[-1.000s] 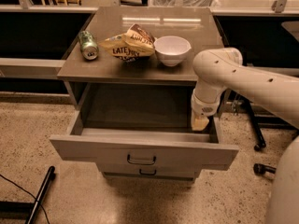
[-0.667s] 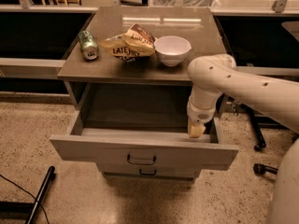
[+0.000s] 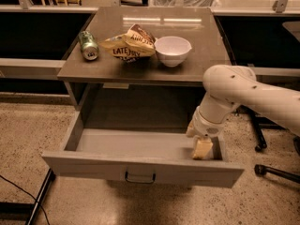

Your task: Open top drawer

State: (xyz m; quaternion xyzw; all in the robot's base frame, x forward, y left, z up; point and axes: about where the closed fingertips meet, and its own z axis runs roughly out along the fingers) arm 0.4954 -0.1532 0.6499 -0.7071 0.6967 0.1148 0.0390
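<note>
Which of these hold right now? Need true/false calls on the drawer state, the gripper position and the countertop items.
1. The top drawer is pulled out. True.
2. The gripper is on the drawer's handle. False: it is down at the drawer's camera-right end, away from the handle.
3. The white bowl sits inside the drawer. False: it stands on the countertop.
4. The green can lies on its side on the countertop. True.
5. The chip bag lies between can and bowl. True.

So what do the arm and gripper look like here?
The arm is smooth, glossy white, with a bulbous rounded joint bearing small dark dots; no cables show. The gripper, at the right end of the top drawer, is pale cream-yellow.
</note>
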